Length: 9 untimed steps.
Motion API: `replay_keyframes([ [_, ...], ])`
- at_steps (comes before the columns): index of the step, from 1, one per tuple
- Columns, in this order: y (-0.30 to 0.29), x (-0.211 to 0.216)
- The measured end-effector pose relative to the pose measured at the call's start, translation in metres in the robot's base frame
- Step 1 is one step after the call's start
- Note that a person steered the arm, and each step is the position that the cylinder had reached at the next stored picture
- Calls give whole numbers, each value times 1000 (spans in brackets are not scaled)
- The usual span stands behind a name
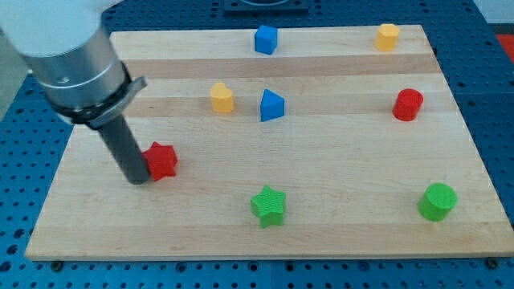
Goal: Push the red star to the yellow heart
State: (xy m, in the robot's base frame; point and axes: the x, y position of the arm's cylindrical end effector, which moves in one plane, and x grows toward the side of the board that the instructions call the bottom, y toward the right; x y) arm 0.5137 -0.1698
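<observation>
The red star [161, 160] lies on the wooden board [337, 160] at the view's left. My tip [137, 179] rests on the board right against the star's left side, slightly lower in the view. A yellow block that looks like a heart [222, 97] lies up and to the right of the star. A second yellow block [387, 37], whose shape I cannot make out, sits at the top right corner.
A blue triangle [271, 105] lies just right of the nearer yellow block. A blue cube [266, 38] is at the top middle. A red cylinder [408, 104] is at the right, a green star [268, 205] at the bottom middle, and a green cylinder [438, 201] at the bottom right.
</observation>
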Motion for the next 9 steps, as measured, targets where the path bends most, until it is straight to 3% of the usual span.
replay_keyframes([
  [4, 65, -43],
  [9, 125, -46],
])
